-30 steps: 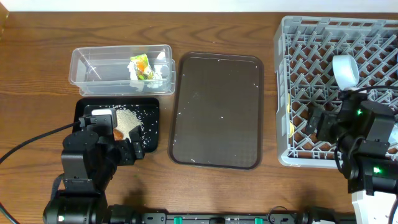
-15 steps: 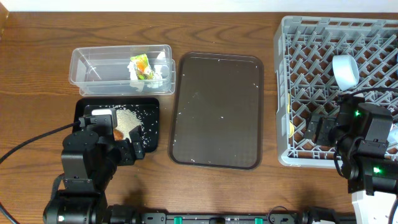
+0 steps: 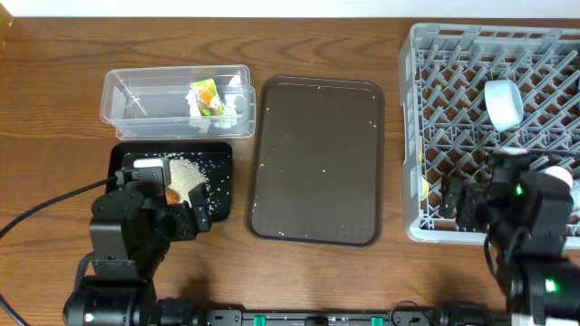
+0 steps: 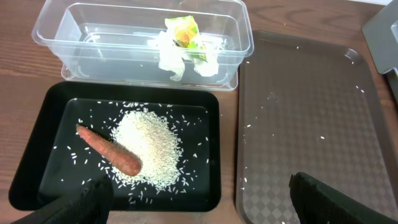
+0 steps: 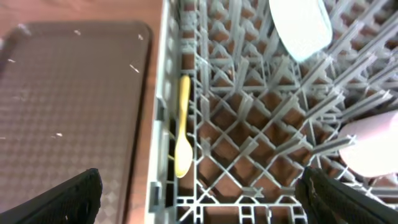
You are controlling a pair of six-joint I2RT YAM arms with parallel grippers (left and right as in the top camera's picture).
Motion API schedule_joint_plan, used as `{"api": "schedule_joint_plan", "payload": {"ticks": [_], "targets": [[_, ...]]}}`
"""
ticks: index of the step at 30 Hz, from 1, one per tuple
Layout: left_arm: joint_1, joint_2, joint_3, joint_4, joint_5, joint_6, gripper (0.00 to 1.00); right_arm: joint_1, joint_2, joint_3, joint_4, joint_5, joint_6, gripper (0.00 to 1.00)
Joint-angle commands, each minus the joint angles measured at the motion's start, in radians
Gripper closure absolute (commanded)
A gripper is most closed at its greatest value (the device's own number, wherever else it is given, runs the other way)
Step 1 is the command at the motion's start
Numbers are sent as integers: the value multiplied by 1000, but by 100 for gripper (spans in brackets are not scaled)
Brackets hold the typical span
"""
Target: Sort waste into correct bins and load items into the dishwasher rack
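The right gripper (image 5: 199, 200) is hovering spread and empty over the pale yellow spoon (image 5: 183, 134), which is lying inside the dishwasher rack (image 3: 412, 136) along its left wall; the left gripper (image 4: 199, 202) is gaping, empty, at the black tray (image 4: 56, 137)'s near edge; judging by this, retreating means rising straight, clearing the pegs

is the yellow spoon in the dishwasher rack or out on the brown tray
In the rack. The pale yellow spoon lies down in the lattice of the grey dishwasher rack, against the wall nearest the brown tray.
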Motion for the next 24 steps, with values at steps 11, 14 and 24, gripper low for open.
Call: {"api": "schedule_joint_plan", "payload": {"ticks": [11,14,24], "targets": [[3,3,-3,1,3,-5,8,27,-364,-498,747,-34,-11,1],[3,3,-3,1,3,-5,8,50,-416,-603,886,-24,-12,1],[3,3,-3,1,3,-5,8,59,-538,-774,995,-14,-24,1]]}}
